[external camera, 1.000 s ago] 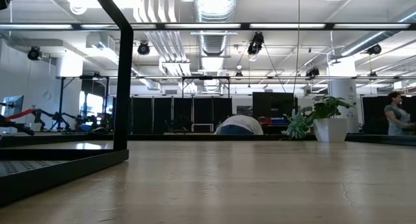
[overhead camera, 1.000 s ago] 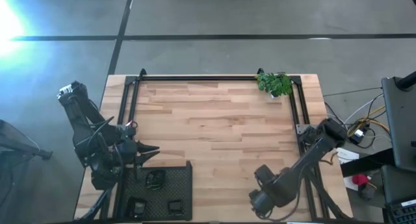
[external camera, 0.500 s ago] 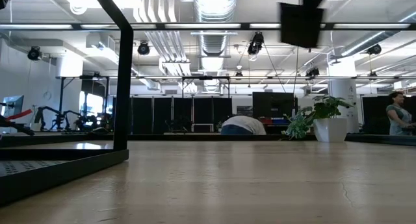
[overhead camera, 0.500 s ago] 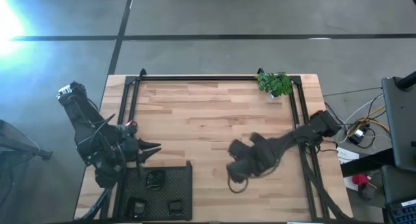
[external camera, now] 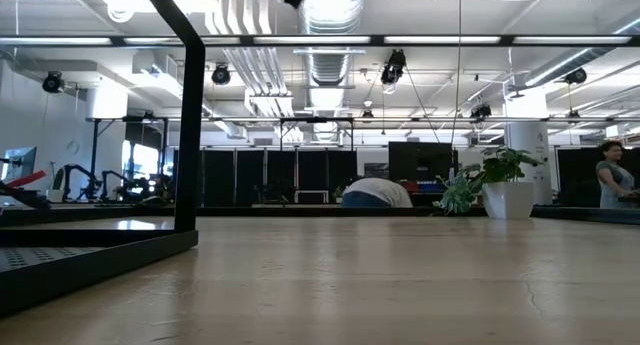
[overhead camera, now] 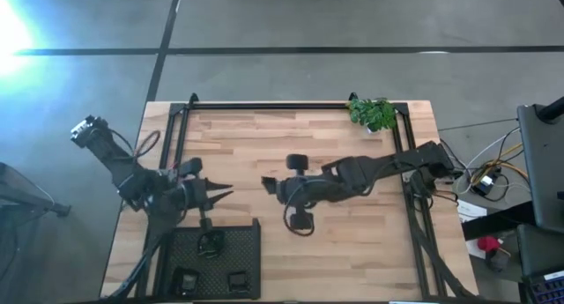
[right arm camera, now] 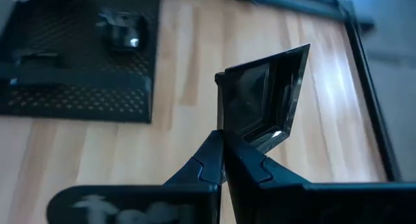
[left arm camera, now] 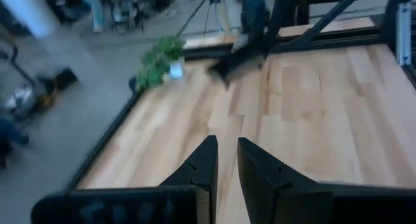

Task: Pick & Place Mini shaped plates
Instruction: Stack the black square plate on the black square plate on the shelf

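My right gripper (right arm camera: 223, 138) is shut on a mini square plate (right arm camera: 263, 97), dark and glossy with a raised rim. In the high view it hangs over the middle of the table (overhead camera: 271, 184), a little beyond the black mesh tray (overhead camera: 248, 235). The tray sits at the near left corner, and three more small dark dishes (overhead camera: 209, 243) lie flat in it. My left gripper (overhead camera: 226, 191) (left arm camera: 225, 151) hovers above the tray's far edge, pointing toward the right gripper. Its fingers are open by a narrow gap and hold nothing. My right gripper pinches the square plate by its rim, near one corner (right arm camera: 224, 123), between the two fingers. The plate stands on edge beyond the fingertips, its hollow face toward the wrist camera. It is lifted clear of the table.
A small green plant (overhead camera: 372, 113) stands at the far right corner. A black rail frame (overhead camera: 264, 106) runs along the far, left and right edges. Bare wood lies between tray and plant. In the low view the tray's edge (external camera: 90, 257) is at the left; people are in the room behind.
My right arm has swung from the table's near right corner toward the left and the far edge, out over the middle, carrying the square plate in the air. My left gripper has moved a little toward the right and the far edge.
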Available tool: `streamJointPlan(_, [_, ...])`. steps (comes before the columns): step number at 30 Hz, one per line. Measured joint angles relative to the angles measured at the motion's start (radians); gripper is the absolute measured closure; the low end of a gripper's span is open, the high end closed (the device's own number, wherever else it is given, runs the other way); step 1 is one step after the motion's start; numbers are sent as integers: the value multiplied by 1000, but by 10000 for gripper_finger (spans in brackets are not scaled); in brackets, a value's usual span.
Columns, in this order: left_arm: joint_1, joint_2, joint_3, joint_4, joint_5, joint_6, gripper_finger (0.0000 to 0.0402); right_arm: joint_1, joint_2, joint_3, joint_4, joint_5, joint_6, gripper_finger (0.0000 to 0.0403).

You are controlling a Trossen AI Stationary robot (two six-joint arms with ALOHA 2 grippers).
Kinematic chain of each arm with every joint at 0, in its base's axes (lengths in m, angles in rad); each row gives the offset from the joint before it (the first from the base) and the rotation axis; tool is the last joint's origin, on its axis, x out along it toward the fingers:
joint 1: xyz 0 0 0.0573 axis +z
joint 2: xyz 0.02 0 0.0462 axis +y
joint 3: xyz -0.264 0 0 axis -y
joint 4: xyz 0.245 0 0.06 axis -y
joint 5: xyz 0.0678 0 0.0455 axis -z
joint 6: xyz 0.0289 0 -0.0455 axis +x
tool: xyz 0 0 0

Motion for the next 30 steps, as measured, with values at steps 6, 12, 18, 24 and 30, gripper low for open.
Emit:
streamJointPlan(6, [126, 4, 22, 152, 209, 206, 348, -16, 0, -17, 75, -101, -243, 394])
streamJointPlan(12, [201, 29, 41, 210, 362, 321, 348, -20, 0, -18, 74, -105, -339, 394])
streamJointPlan(18, [235, 106, 81, 247, 391, 422, 348, -24, 0, -25, 74, -106, -392, 394])
streamJointPlan(24, [267, 204, 145, 226, 384, 449, 348, -26, 0, -34, 74, -105, -407, 394])
streamJointPlan(30, [273, 262, 224, 151, 402, 447, 348, -26, 0, -34, 69, -105, -410, 394])
